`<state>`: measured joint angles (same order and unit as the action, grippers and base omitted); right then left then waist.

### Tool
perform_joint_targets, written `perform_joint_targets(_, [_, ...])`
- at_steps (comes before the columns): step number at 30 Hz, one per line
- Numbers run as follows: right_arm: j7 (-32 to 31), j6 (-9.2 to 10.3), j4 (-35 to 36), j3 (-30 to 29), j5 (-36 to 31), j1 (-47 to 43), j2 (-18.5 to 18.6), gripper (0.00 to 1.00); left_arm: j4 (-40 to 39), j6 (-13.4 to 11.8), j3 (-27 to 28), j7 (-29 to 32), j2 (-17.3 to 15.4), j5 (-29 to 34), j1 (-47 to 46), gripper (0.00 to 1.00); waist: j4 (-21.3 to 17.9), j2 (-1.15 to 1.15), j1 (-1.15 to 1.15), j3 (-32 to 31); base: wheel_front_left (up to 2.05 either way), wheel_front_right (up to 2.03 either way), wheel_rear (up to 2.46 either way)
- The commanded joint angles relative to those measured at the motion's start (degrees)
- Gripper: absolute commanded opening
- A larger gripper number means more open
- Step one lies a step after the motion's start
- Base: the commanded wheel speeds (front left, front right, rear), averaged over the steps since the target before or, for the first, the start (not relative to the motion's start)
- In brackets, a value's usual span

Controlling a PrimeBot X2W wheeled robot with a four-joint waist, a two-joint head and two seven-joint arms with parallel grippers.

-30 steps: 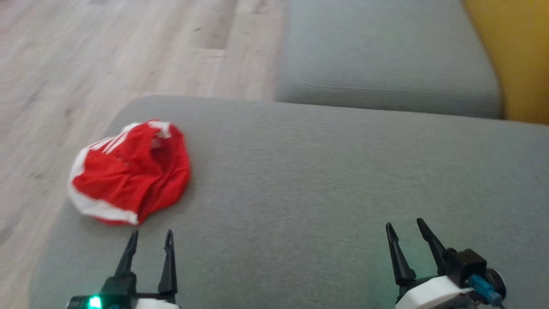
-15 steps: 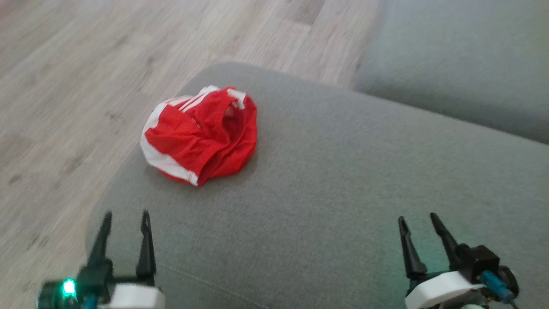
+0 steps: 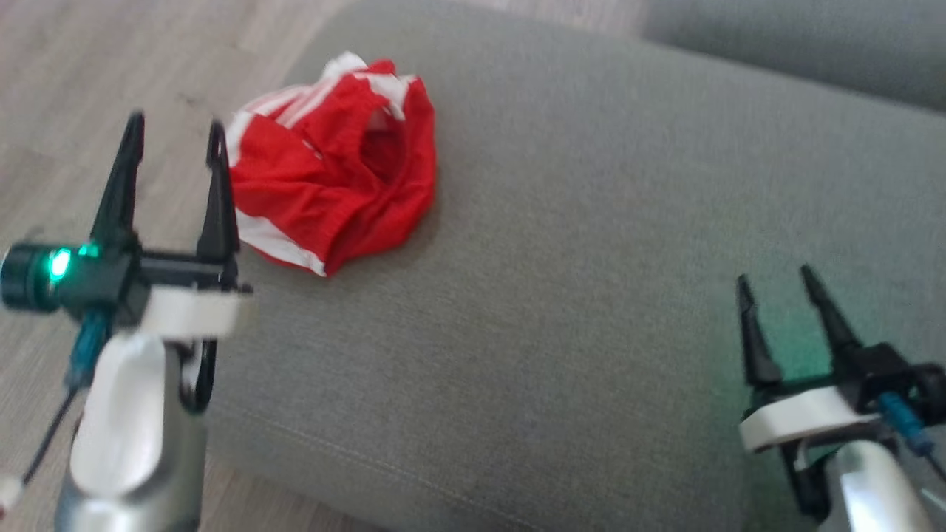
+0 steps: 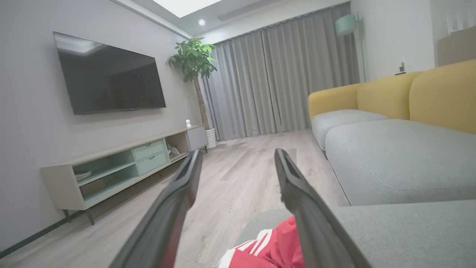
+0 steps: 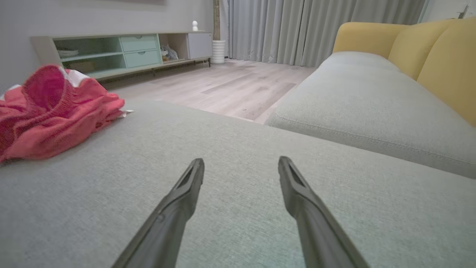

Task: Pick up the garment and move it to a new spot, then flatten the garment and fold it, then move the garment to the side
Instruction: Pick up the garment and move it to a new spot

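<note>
Head view: a grey woven sofa cushion (image 3: 562,295) carries the garment (image 3: 325,177) near its far left corner. It is red mesh with white stripes, crumpled into a rounded heap with no clear long axis, its opening gaping rightward. The left end effector (image 3: 176,129), just beside it, and the right end effector (image 3: 772,275) are both spread open and empty.

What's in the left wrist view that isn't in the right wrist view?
Left wrist view, not the right: the left tool, open, the plant's green leaves, a ceiling light and a mint lamp. Right wrist view, not the left: the right tool, open, and most of the crumpled garment, not just a stripy corner. Both: the garment, grey sofa cushion, yellow backrest, curtains, cabinet and wooden floor.
</note>
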<state>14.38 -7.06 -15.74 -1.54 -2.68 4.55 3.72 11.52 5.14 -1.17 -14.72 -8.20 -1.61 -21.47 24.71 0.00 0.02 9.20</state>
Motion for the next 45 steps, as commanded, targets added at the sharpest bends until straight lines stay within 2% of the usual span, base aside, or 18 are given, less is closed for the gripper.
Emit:
perform_joint_targets(1, [0.62,-0.43,2.34,0.86,-0.77,2.27,1.80,1.00,1.04,0.46,1.31,-0.28,-1.72,-0.40,-4.12,1.00,-2.52,0.00,-0.02,4.70,0.00,0.00,0.00])
perform_joint_targets(9, [0.62,-0.43,4.81,-0.86,-2.41,4.17,6.04,1.00,16.09,1.32,-0.77,-0.28,0.64,-1.55,-15.05,1.00,-4.29,0.00,-0.02,12.18,0.00,0.00,0.00])
perform_joint_targets(16, [0.62,-0.43,6.01,-1.93,-3.18,4.28,7.62,1.00,22.41,1.48,-1.33,-0.28,2.15,-2.01,-19.86,1.00,-4.54,0.00,-0.02,15.79,0.00,0.00,0.00])
perform_joint_targets(20, [0.62,-0.43,6.48,-1.91,-3.68,5.11,7.60,1.00,27.95,-0.10,-0.89,-0.28,2.46,-1.57,-22.48,1.00,-4.89,0.00,-0.02,17.43,0.00,0.00,0.00])
perform_joint_targets(24, [0.62,-0.43,6.40,-1.65,-3.85,6.01,7.25,1.00,29.38,-1.58,-0.34,-0.28,2.35,-1.20,-24.29,1.00,-5.32,0.00,-0.02,18.49,0.00,0.00,0.00])
perform_joint_targets(25, [0.62,-0.43,6.35,-1.64,-3.85,6.27,7.15,1.00,29.60,-1.67,-0.29,-0.28,2.32,-1.17,-24.61,0.43,-5.43,0.00,-0.02,18.66,0.00,0.00,0.00])
perform_joint_targets(26, [0.62,-0.43,6.30,-1.62,-3.86,6.51,7.01,1.00,29.15,-1.98,-0.22,-0.28,2.19,-0.99,-25.00,0.00,-5.55,0.00,-0.02,18.77,0.00,0.00,0.00])
perform_joint_targets(29, [0.62,-0.43,6.03,-1.38,-3.75,7.10,6.35,1.00,26.12,-2.62,-0.31,-0.28,1.68,-0.24,-25.60,0.00,-6.16,0.00,-0.02,18.33,0.00,0.00,0.00])
perform_joint_targets(35, [0.62,-0.43,4.67,0.18,-2.75,8.09,3.57,1.00,14.52,-1.52,-1.37,-0.28,-0.13,1.09,-26.65,0.00,-9.50,0.00,-0.02,13.46,0.00,0.00,0.00])
perform_joint_targets(39, [0.62,-0.43,3.64,2.03,-1.19,8.13,1.26,1.00,8.58,-0.33,-2.66,-0.28,-1.75,1.49,-28.11,0.00,-14.31,0.00,-0.02,8.08,0.00,0.00,0.00])
perform_joint_targets(45, [0.62,-0.43,2.02,3.90,1.74,5.85,-0.64,1.00,3.90,1.16,-7.76,-0.28,-4.67,4.05,-32.54,0.00,-23.96,0.00,-0.02,0.64,0.00,0.00,0.00])
